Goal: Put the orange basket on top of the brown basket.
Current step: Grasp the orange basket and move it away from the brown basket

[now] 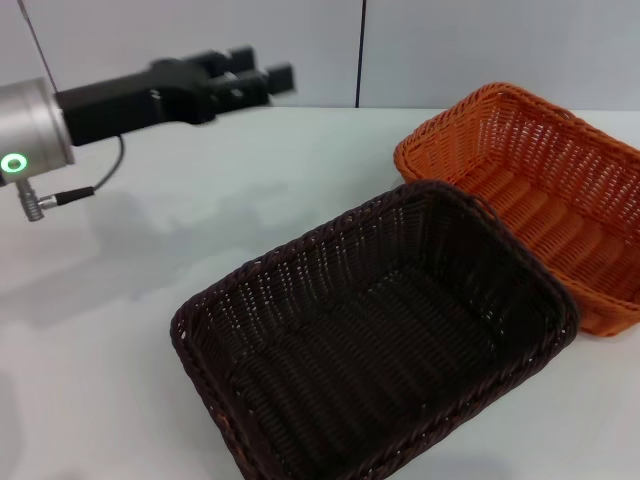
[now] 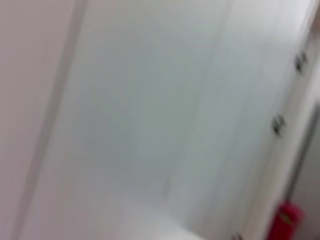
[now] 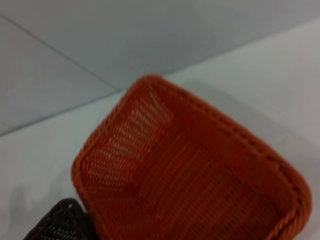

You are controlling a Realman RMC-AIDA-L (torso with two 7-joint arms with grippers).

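The orange basket (image 1: 545, 190) stands on the white table at the right rear, empty; it also shows in the right wrist view (image 3: 190, 175). The brown basket (image 1: 380, 340) stands in front of it at the centre, empty, its far right corner against the orange one; a corner shows in the right wrist view (image 3: 55, 227). My left gripper (image 1: 262, 82) is held high over the table at the far left, away from both baskets, holding nothing. My right gripper is out of view in all frames.
The white table (image 1: 150, 260) spreads to the left of the baskets. A pale wall with a dark vertical seam (image 1: 360, 50) stands behind the table. The left wrist view shows only blurred wall panels and a red object (image 2: 285, 220).
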